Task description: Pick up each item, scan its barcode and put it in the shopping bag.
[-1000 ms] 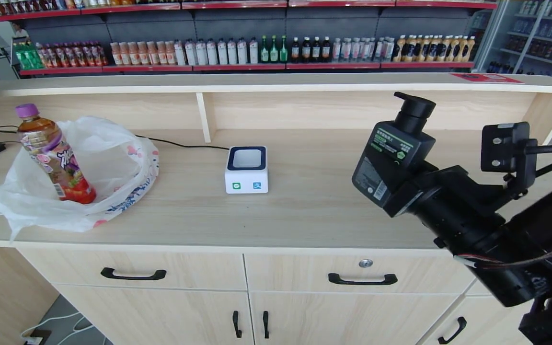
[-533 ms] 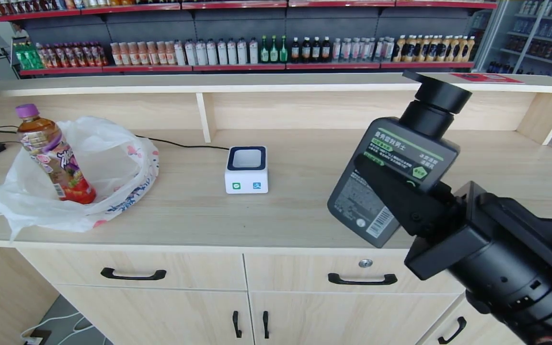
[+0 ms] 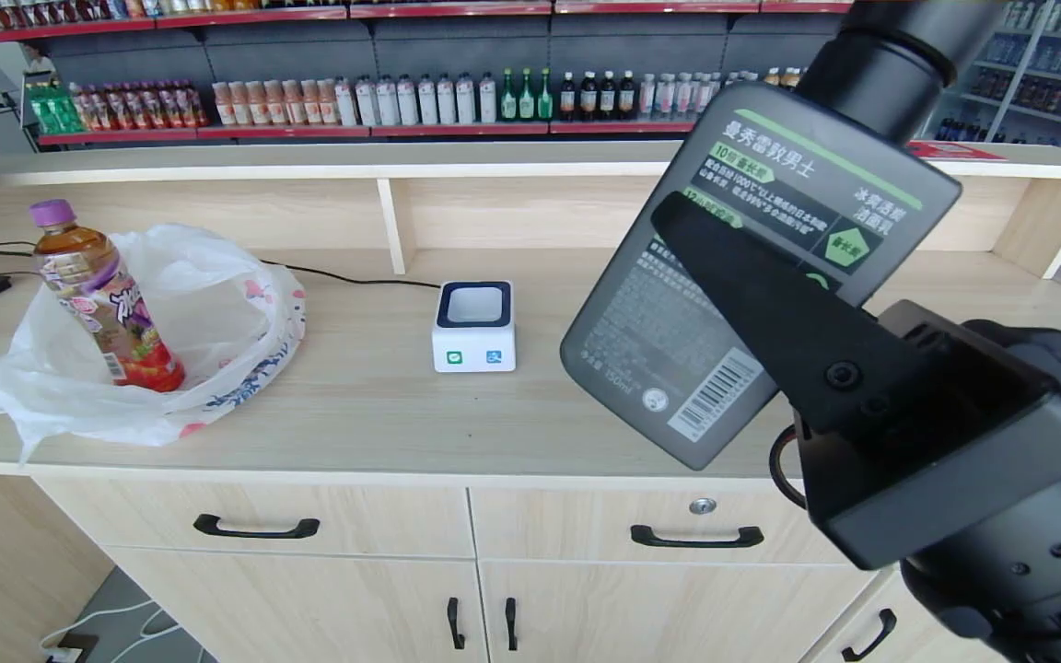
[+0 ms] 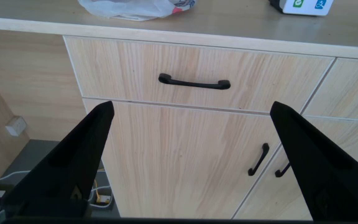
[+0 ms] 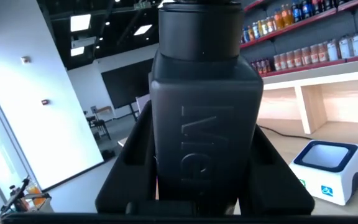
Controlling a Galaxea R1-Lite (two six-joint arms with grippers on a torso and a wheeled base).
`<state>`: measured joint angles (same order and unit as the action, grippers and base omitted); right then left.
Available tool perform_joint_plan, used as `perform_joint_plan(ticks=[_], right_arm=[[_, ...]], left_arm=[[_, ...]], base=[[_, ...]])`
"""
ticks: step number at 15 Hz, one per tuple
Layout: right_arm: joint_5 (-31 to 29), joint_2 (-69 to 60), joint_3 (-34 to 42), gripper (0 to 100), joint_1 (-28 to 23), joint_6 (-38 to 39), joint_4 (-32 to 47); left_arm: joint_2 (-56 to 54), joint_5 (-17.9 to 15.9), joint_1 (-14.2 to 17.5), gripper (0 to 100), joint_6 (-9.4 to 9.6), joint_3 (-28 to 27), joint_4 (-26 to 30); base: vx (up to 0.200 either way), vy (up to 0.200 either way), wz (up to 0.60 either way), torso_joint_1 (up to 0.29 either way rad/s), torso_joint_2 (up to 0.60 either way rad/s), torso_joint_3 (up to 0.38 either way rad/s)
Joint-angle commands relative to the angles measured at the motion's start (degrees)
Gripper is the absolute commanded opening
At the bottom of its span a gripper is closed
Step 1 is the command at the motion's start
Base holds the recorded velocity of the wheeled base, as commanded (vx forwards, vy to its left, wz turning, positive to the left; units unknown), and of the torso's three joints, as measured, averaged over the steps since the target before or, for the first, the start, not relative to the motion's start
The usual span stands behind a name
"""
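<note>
Above the counter (image 3: 586, 405), right of the scanner (image 3: 474, 327), my right claw (image 5: 199, 124) is clamped on the dark bottle (image 3: 641, 331), one finger on each side. Its long axis is tilted: cap up and to the right, base down toward the scanner, barcode face turned to my head camera. My left claw (image 4: 191, 162) hangs spread apart before the drawers (image 4: 166, 68). A tea bottle (image 3: 102, 295) leans in the bag (image 3: 227, 313) at far left
</note>
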<state>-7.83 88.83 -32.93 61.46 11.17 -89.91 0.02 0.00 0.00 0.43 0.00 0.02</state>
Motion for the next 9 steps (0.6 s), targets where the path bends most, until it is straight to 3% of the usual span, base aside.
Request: perform_joint_plan(ticks=[1, 9], right_arm=[[0.00, 0.99, -1.70, 0, 1.20, 0.08, -0.09], [0.00, 2.13, -5.13, 0, 4.01, 2.10, -0.09]], left_arm=[[0.06, 0.00, 0.00, 100, -0.08, 0.00, -0.02], [-0.02, 0.00, 0.09, 100, -0.08, 0.00, -0.02]], base=[[0.000, 0.000, 0.00, 0.000, 0.00, 0.000], [0.000, 0.000, 0.00, 0.000, 0.00, 0.000]])
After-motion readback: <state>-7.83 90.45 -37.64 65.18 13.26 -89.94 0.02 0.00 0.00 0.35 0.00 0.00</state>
